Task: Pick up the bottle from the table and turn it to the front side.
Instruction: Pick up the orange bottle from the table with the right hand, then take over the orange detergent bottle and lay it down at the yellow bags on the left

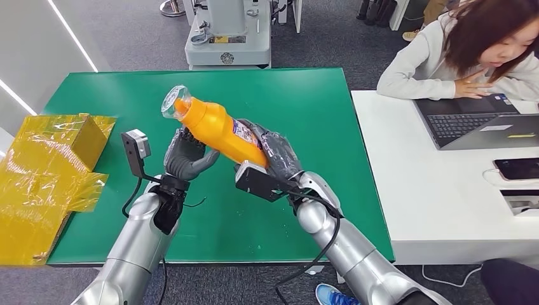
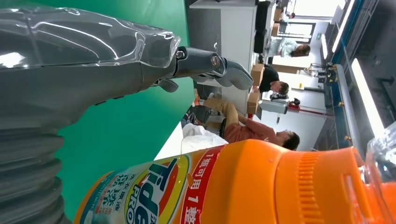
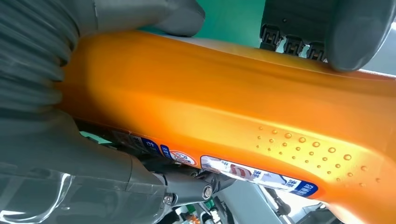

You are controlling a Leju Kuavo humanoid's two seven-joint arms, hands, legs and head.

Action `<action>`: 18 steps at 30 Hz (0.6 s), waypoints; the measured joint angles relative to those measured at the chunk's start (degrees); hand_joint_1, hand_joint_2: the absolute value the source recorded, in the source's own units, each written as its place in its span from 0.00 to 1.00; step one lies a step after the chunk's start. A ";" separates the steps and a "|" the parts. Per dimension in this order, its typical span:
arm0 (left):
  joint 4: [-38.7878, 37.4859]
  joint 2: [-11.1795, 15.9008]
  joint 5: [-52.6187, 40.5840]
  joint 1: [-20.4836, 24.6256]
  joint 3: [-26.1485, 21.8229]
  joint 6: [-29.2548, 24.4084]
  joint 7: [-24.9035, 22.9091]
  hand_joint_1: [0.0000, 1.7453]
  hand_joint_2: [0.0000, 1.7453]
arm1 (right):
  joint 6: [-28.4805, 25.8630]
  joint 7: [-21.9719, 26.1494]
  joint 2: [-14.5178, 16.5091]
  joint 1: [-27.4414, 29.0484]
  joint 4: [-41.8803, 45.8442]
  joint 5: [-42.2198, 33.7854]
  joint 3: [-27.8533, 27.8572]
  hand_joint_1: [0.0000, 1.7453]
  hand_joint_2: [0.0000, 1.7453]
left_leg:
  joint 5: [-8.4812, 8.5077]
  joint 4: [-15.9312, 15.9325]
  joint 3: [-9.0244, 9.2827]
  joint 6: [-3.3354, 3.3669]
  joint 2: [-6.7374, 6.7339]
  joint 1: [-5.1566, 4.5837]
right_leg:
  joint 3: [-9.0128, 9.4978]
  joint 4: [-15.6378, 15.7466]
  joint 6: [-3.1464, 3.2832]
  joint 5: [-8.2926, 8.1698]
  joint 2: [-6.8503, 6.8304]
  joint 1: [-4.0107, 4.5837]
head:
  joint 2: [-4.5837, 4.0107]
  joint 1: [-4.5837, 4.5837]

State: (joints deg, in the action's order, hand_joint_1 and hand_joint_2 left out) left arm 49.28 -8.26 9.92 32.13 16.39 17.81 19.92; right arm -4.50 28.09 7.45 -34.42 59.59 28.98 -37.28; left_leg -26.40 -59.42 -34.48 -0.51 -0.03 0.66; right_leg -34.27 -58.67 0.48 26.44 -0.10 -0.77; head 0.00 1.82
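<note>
An orange detergent bottle (image 1: 219, 130) with a clear cap (image 1: 173, 101) hangs tilted above the green table (image 1: 318, 108), cap end pointing up and to the far left. My right hand (image 1: 273, 155) grips its lower body from the right; up close the orange bottle (image 3: 233, 107) lies across that right hand (image 3: 42, 93). My left hand (image 1: 186, 157) sits just under the bottle's middle with fingers spread, touching or nearly touching it. In the left wrist view the left hand (image 2: 107, 74) stretches out beside the labelled bottle (image 2: 224, 186), its fingers (image 2: 210, 65) straight.
A crumpled yellow box (image 1: 51, 165) lies on the table's left edge. To the right stands a white desk (image 1: 432, 203) with a laptop (image 1: 477, 124) and a phone (image 1: 518, 168), where a person (image 1: 470, 51) sits. A grey machine base (image 1: 229, 38) stands behind the table.
</note>
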 joint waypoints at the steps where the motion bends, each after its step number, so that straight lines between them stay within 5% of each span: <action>1: -0.50 -0.01 0.00 0.33 -0.01 0.10 0.03 0.00 1.00 | 0.08 -0.21 0.00 -0.15 -0.07 -0.03 -0.15 1.00 1.00 | 0.00 0.00 0.00 0.00 0.00 0.00 | 0.00 0.00 0.00 0.00 0.00 0.00 | 0.00 -0.01; 18: -4.17 -0.49 0.80 4.02 0.01 2.08 -0.38 0.00 1.00 | 0.43 0.53 0.22 -3.63 -12.23 -3.87 -0.69 1.00 1.00 | 0.00 -0.02 -0.01 0.00 0.01 0.00 | 0.00 0.00 -0.02 -0.02 -0.01 0.00 | 0.00 0.00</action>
State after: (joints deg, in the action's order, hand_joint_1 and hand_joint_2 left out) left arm 45.11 -8.75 10.73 36.16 16.39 19.89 19.54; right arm -4.07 28.62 7.67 -38.04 47.35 25.11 -37.97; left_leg -26.40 -59.44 -34.49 -0.51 -0.02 0.66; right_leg -34.28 -58.67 0.46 26.43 -0.10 -0.78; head 0.00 1.82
